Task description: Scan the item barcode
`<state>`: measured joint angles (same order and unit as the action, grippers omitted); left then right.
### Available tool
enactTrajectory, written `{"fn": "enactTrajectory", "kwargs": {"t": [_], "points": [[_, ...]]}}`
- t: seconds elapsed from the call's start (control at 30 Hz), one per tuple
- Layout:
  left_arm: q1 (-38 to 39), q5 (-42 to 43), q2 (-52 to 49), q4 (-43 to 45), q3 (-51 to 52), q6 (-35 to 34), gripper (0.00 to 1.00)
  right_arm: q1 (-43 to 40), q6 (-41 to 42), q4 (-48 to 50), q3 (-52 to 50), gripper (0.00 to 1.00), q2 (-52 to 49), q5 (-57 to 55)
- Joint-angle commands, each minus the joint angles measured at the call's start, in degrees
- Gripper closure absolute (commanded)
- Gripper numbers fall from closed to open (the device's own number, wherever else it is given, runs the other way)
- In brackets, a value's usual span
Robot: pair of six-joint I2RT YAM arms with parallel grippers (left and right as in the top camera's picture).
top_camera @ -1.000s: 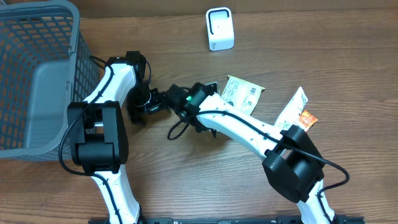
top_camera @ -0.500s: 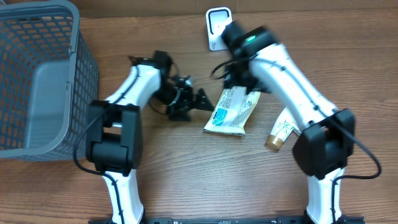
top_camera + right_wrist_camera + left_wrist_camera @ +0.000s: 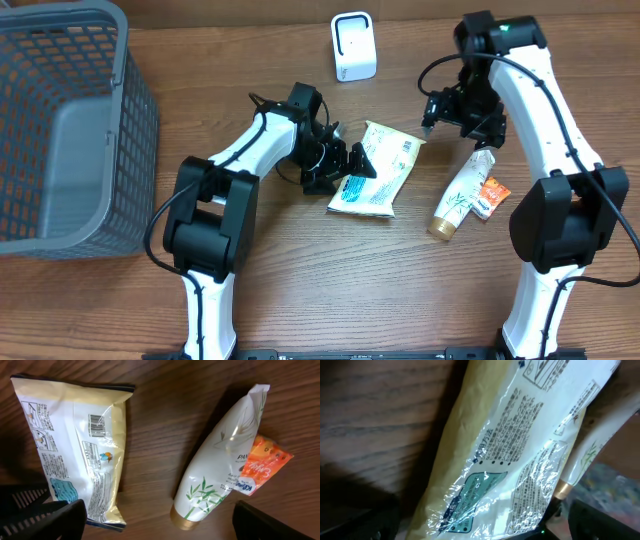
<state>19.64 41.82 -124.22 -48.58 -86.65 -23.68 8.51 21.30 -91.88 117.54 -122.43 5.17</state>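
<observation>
On the counter [image 3: 300, 290], nearest me, a white bamboo-print tube [image 3: 458, 200] lies beside the snack packet [image 3: 380, 172], barcode facing up. Left jaws stand open at the packet's left edge; right jaws hang open over the tube's far end. Beyond sits the white scanner [image 3: 353, 47].

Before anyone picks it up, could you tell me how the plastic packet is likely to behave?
The plastic packet shows creased, glossy film, so it will probably flop rather than stay stiff. That shine suggests it may slip in a grip. Lying flat on the wooden table, it is unlikely to roll.
</observation>
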Motion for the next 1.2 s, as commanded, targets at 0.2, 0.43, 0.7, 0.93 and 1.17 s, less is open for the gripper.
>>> {"fn": "enactTrajectory", "kwargs": {"t": [0.2,0.43,0.7,0.93,1.17], "points": [[1.4,3.45,-8.39,2.12,0.26,-2.51,0.57,-0.39,-1.25,1.99,1.36,0.11,0.81,0.92],[-0.5,2.73,-8.22,1.18,-1.07,-2.05,0.96,-0.39,-1.73,1.99,1.31,0.18,0.81,0.9],[-3.74,-15.65,-1.84,-12.81,-11.58,-0.04,0.96,-0.39,-1.88,4.66,-2.4,0.22,0.81,0.9],[-2.03,-38.12,9.27,-20.13,-19.32,-0.09,0.96,-0.39,-1.84,9.38,-7.08,0.25,0.81,0.94],[4.5,-49.09,12.02,-20.63,-19.34,-1.09,0.96,-0.39,-1.62,10.82,-8.48,0.27,0.81,1.18]]}}
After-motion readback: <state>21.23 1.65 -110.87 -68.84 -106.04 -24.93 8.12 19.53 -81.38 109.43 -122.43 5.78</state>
